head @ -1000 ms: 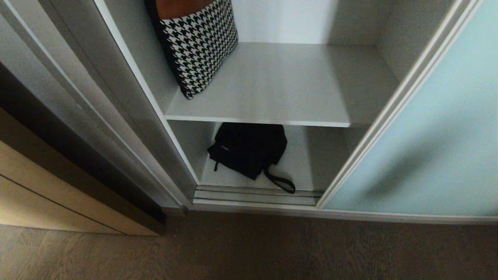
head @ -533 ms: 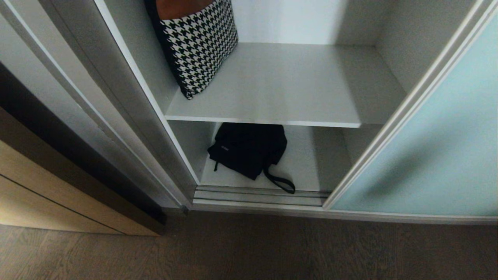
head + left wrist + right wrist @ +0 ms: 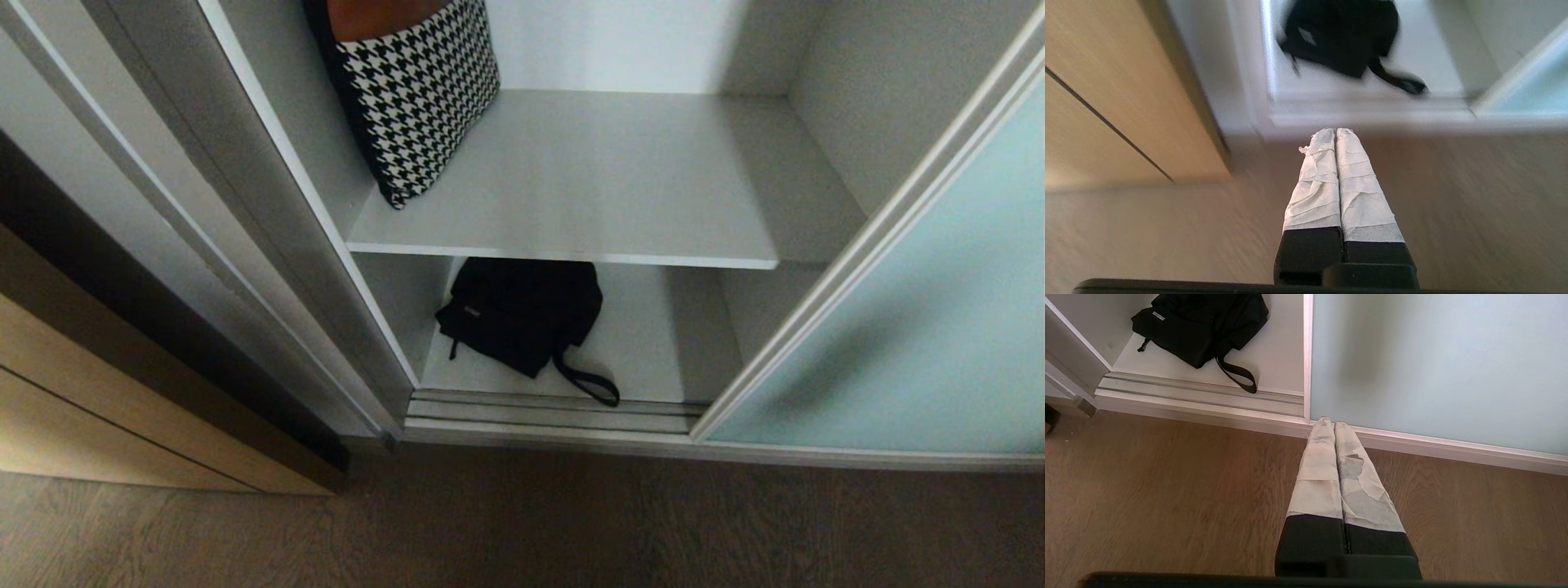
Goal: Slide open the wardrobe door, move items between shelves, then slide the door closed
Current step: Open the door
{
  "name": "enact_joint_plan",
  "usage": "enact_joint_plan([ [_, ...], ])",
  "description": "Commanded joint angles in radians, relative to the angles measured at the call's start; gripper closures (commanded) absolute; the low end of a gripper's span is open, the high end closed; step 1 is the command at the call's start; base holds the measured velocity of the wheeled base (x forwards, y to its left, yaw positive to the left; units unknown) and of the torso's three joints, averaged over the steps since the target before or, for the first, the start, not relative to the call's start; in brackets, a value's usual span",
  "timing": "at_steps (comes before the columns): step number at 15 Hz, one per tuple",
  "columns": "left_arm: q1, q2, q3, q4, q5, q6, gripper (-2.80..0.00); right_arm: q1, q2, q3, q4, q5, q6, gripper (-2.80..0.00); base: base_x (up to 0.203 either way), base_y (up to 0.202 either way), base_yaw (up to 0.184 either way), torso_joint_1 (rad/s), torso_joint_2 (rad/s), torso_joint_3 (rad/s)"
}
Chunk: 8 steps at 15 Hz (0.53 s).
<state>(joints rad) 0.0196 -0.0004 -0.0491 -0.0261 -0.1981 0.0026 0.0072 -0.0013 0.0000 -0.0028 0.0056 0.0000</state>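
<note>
On the bottom shelf, near its front left corner, the black bag is slumped: judged soft, light, best taken by its strap. Left end effector and right end effector are seen closed, empty.

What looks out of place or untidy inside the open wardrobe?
The black bag lies crumpled on the bottom shelf, and its strap trails forward to the door track, where the sliding door could catch it. On the upper shelf, a houndstooth bag leans against the left wall. Nothing looks spilled or damaged.
</note>
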Motion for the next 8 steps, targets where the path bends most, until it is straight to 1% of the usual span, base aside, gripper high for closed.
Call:
enact_joint_plan([
  [1, 0.000, 0.004, 0.048, -0.074, 0.117, 0.000, 0.00, 0.000, 0.000, 0.000, 0.000, 0.001, 0.000, 0.00, 0.000, 0.000, 0.000, 0.000, 0.00, 0.000],
  [2, 0.000, 0.004, 0.049, -0.042, 0.128, -0.025, 0.00, 0.000, 0.000, 0.000, 0.000, 0.001, 0.000, 0.00, 0.000, 0.000, 0.000, 0.000, 0.00, 0.000],
  [3, -0.001, 0.004, 0.049, -0.035, 0.131, -0.070, 0.00, 0.000, 0.000, 0.000, 0.000, 0.001, 0.000, 0.00, 0.000, 0.000, 0.000, 0.000, 0.00, 0.000],
  [6, 0.000, 0.003, 0.049, -0.032, 0.134, -0.099, 0.00, 0.000, 0.000, 0.000, 0.000, 0.001, 0.000, 0.00, 0.000, 0.000, 0.000, 0.000, 0.00, 0.000],
  [8, 0.000, 0.005, 0.049, -0.027, 0.139, -0.144, 0.00, 0.000, 0.000, 0.000, 0.000, 0.001, 0.000, 0.00, 0.000, 0.000, 0.000, 0.000, 0.00, 0.000],
])
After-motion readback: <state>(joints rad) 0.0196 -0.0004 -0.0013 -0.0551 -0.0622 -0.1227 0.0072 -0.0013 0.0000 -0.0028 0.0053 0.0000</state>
